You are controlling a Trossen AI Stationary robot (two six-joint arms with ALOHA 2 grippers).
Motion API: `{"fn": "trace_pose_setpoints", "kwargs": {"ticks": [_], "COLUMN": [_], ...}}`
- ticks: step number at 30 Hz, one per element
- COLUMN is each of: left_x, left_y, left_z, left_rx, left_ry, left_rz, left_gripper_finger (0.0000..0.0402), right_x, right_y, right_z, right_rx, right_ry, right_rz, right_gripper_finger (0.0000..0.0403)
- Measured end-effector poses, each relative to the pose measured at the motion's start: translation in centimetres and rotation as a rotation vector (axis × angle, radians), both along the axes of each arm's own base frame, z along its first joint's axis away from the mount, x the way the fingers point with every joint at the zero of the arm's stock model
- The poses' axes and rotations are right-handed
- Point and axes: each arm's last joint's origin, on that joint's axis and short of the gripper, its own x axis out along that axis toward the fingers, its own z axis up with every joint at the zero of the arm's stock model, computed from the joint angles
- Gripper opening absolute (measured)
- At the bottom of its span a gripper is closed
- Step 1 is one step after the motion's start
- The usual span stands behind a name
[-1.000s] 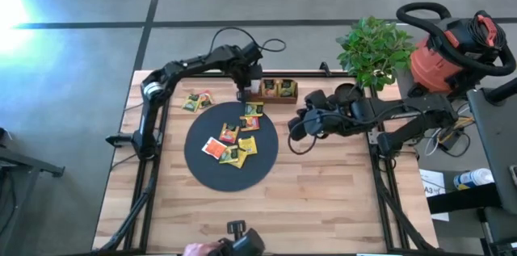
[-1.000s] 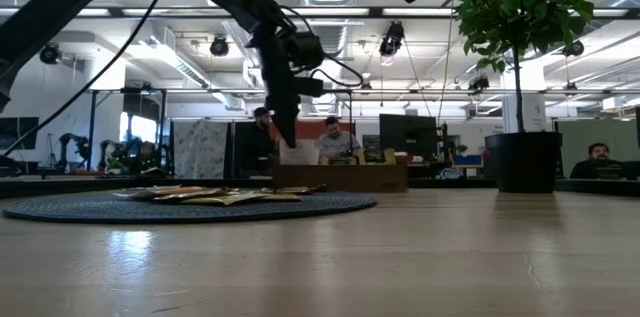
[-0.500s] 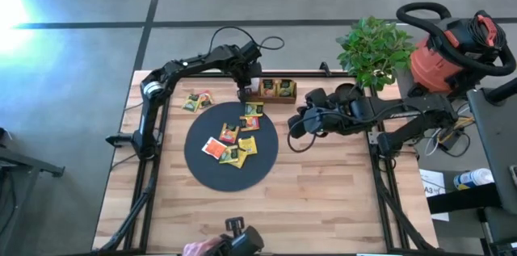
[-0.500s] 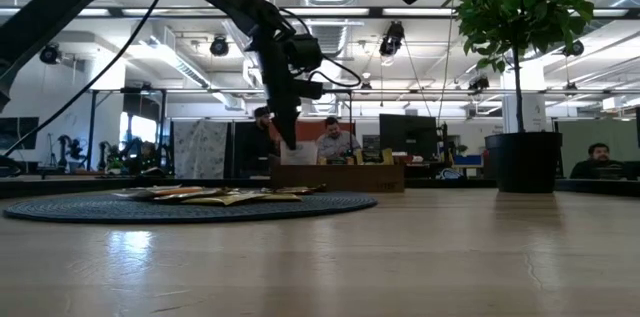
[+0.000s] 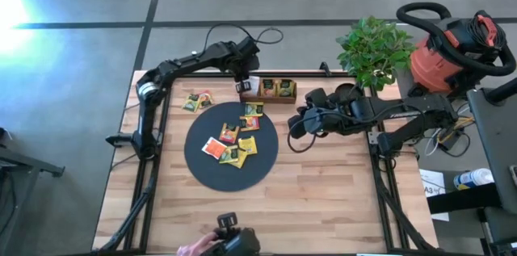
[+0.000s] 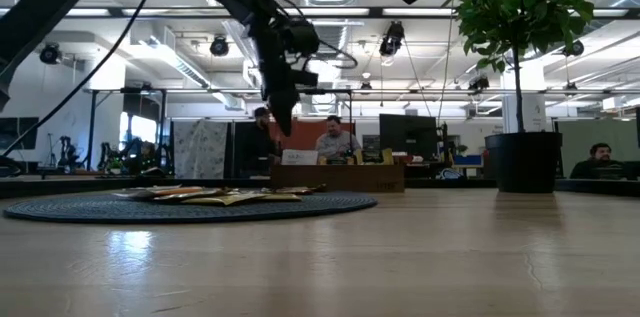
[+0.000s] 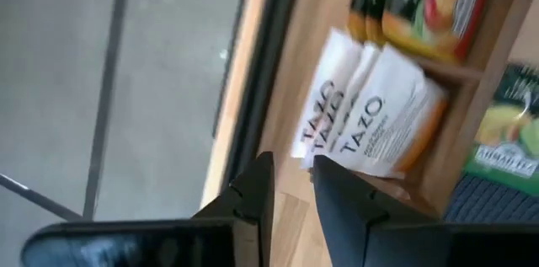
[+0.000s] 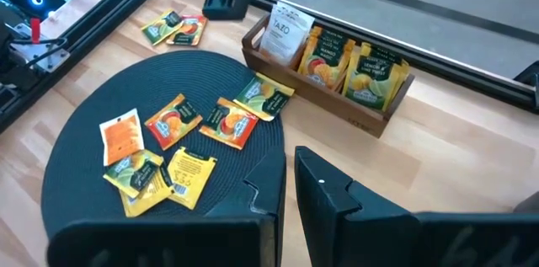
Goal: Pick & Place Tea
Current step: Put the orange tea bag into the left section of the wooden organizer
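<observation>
White TAZO-labelled tea packets (image 7: 370, 124) standing in end compartment of wooden tray (image 8: 324, 82), left gripper (image 7: 290, 195) just above them, jaws narrowly parted, empty, right gripper (image 8: 286, 191) closed beside black mat (image 5: 230, 144).

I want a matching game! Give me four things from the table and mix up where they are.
Things:
1. white Tazo packets
2. two loose packets
3. potted plant
4. left end effector

Places:
A. on bare wood beside the black mat
B. table's far right corner
C. just above the tray's end
D. standing in the wooden tray

Pairs: 1-D, 2-A, 3-B, 4-C
</observation>
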Motion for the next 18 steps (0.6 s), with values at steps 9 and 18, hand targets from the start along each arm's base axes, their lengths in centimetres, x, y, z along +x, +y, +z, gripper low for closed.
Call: {"fn": "trace_pose_setpoints", "kwargs": {"ticks": [9,18], "left_x": [-2.1,-3.9], "left_y": [-2.0,-3.2], "left_z": [6.0,6.9], "left_rx": [0.029,-0.090], "left_ry": [-0.213,-0.201], "left_rz": [0.086,0.151], "left_gripper_finger": [0.0080,0.0080], "right_x": [0.0,0.2], "right_y": [-0.1,-1.3], "right_z": [0.0,-0.4], "right_rx": [-0.025,0.018], "right_ry": [0.025,0.059], "right_rz": [0.029,0.049], "right_gripper_finger": [0.0028,0.0028]}}
